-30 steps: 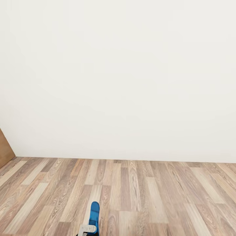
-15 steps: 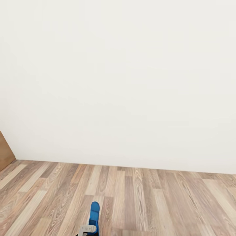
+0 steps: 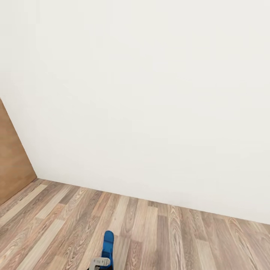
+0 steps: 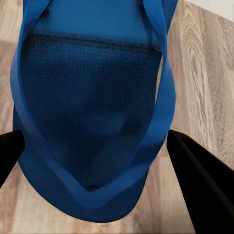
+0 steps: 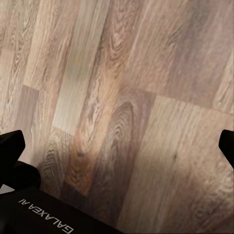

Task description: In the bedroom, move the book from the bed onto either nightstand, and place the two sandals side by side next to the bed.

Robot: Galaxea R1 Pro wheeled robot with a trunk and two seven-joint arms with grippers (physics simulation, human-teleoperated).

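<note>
1. Blue sandal (image 4: 92,112): held by the left gripper (image 4: 97,161), whose two dark fingers (image 4: 197,180) stand one at each side edge of the sole. The fingers appear to press on those edges, and the contact itself lies inside the frame. Judged a carrying hold, with the robot in transit rather than at the bed.
2. Sandal, head view (image 3: 108,243): its rounded blue end projects forward past the grey gripper body (image 3: 99,262), above the wood-plank floor (image 3: 180,240) and clear of it. The long axis runs away from the robot toward the white wall (image 3: 150,93), roughly level as far as can be told.
3. Sandal, left wrist view: straps converge on the sole at the rounded end nearer the camera; the sole's strap side faces the camera.
4. Right gripper (image 5: 117,141): fingers set wide apart at opposite frame edges, nothing between them but floor planks. Judged free for the second sandal or the book.
5. Brown panel (image 3: 11,157): at the left of the head view, meeting the wall; identity unclear.
</note>
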